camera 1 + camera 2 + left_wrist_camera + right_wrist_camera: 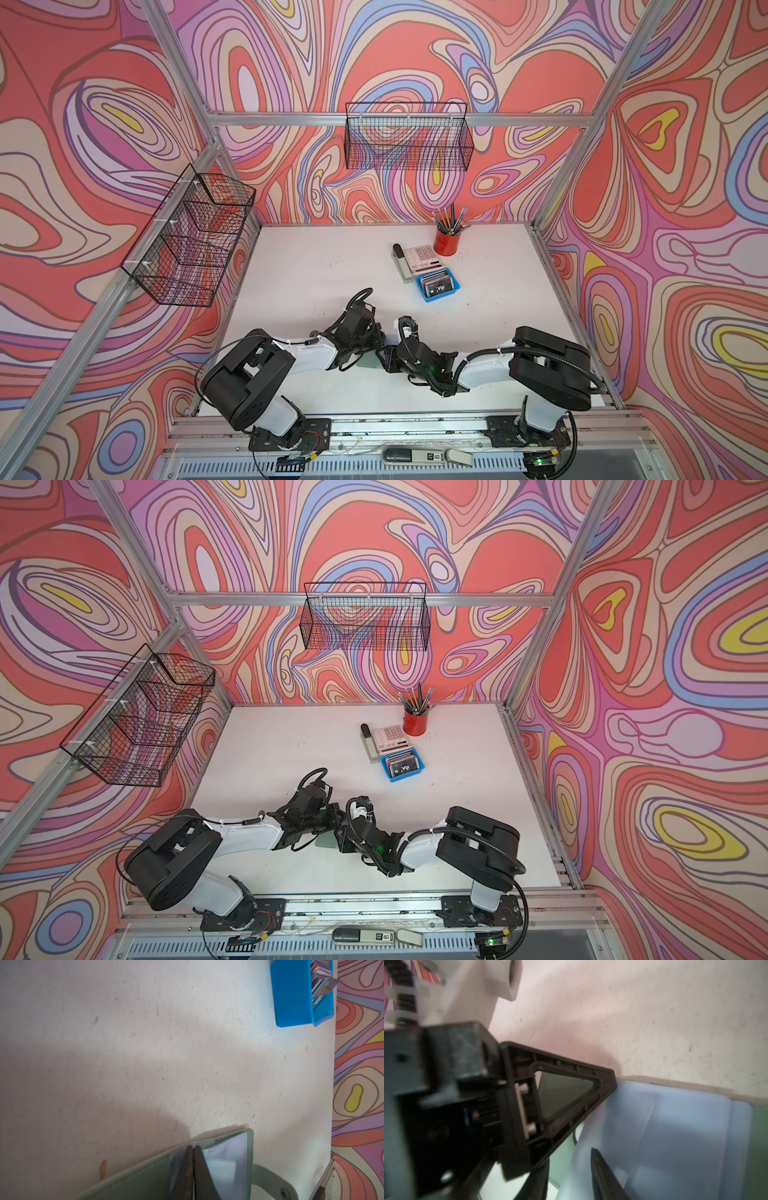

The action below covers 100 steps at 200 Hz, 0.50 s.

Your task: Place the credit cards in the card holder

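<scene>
Card holder (pixel 135 1184) lies open under left tool (pixel 193 1151); tool pinches its clear sleeve (pixel 226 1151).

A: Where's the card holder (pixel 369 360)?
B: Near middle of the table (pixel 311 266), left gripper (pixel 193 1147) and right gripper (pixel 386 357) meeting on it from either side.
A: And the credit cards (pixel 436 284)?
B: In the tray (pixel 444 296), further back, right of centre. Calculator (pixel 424 257) just behind the tray, cup (pixel 448 245) behind-right of that.
</scene>
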### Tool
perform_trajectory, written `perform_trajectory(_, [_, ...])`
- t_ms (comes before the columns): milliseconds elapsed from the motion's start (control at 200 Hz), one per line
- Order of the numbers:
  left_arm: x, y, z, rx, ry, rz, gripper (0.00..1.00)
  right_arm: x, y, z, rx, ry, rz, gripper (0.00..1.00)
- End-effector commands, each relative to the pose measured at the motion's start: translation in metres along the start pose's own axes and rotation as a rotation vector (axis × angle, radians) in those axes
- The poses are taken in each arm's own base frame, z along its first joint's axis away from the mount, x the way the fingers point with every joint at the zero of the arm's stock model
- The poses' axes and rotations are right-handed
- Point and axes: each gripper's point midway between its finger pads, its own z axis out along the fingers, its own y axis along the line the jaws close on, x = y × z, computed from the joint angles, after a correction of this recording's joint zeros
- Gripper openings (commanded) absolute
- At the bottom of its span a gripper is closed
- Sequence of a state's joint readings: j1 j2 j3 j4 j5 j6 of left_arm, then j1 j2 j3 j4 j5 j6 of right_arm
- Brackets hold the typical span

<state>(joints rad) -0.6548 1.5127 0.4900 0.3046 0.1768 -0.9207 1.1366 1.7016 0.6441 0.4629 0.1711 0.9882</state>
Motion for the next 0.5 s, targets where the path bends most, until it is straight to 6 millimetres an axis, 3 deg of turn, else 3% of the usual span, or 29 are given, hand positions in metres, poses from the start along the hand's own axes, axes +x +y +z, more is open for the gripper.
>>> perform_trajectory(0, [0.013,0.024,-0.001,-0.080,0.027,-0.009,0.08,-0.014,-0.001,-0.015,0.029,-0.058,-0.004,0.38])
perform_trajectory(321, [0.012,0.023,-0.004,-0.073,0.020,-0.008,0.07,-0.002,-0.027,-0.018,0.075,-0.052,0.066,0.40])
perform_trajectory(496, [0.012,0.023,-0.004,-0.070,0.019,-0.009,0.07,-0.002,-0.021,-0.015,0.050,-0.046,0.060,0.41])
